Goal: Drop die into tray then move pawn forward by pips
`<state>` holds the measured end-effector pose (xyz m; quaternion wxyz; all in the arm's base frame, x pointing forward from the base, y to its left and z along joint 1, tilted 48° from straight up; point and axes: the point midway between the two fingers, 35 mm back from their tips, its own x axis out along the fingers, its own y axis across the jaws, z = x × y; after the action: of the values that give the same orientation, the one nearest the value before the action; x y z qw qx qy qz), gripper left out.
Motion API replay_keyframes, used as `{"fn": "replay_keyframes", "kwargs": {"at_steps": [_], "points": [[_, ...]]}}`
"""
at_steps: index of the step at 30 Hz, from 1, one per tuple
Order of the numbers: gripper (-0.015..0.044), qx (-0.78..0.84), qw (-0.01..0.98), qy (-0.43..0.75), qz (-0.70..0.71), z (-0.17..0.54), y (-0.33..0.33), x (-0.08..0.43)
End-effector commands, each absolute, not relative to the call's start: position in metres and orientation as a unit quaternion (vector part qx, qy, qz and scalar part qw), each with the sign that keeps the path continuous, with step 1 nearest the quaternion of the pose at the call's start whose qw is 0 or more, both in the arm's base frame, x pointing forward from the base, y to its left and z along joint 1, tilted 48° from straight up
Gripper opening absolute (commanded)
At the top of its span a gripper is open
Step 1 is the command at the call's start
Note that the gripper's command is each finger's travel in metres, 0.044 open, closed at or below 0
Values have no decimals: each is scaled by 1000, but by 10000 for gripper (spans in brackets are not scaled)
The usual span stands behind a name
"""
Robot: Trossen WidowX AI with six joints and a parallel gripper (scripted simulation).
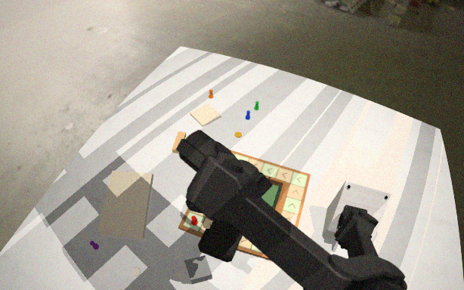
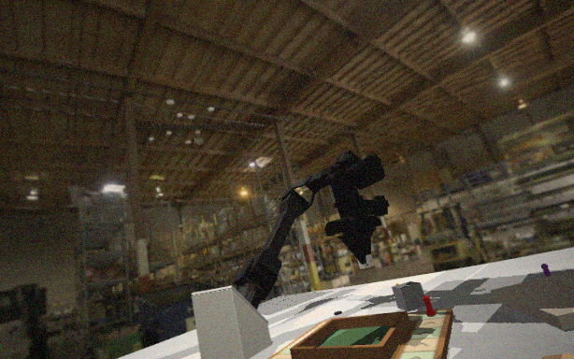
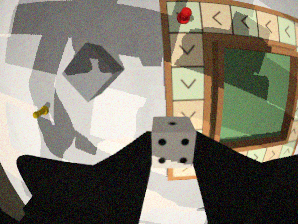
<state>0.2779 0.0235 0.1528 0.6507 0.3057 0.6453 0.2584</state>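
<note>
My gripper is shut on the grey-white die and holds it above the table, outside the board's edge; the arm hides it in the top view. The wrist view shows a four-pip face and a one-pip face. The board has arrowed squares around the green-floored tray, which holds no die in its visible part. The red pawn stands on a corner square. The arm covers part of the board in the top view.
A grey block stands near the board. A yellow pawn and purple pawn are farther out. Orange, green and blue pawns stand beyond the board. A pale wedge stands beside it.
</note>
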Motion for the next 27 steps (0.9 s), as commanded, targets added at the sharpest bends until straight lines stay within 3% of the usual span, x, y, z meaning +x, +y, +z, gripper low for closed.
{"fn": "replay_keyframes", "kwargs": {"at_steps": [1,27], "points": [[0,351,625,665,209,139,16,279],[0,586,415,689,-99,66,-28,281]]}}
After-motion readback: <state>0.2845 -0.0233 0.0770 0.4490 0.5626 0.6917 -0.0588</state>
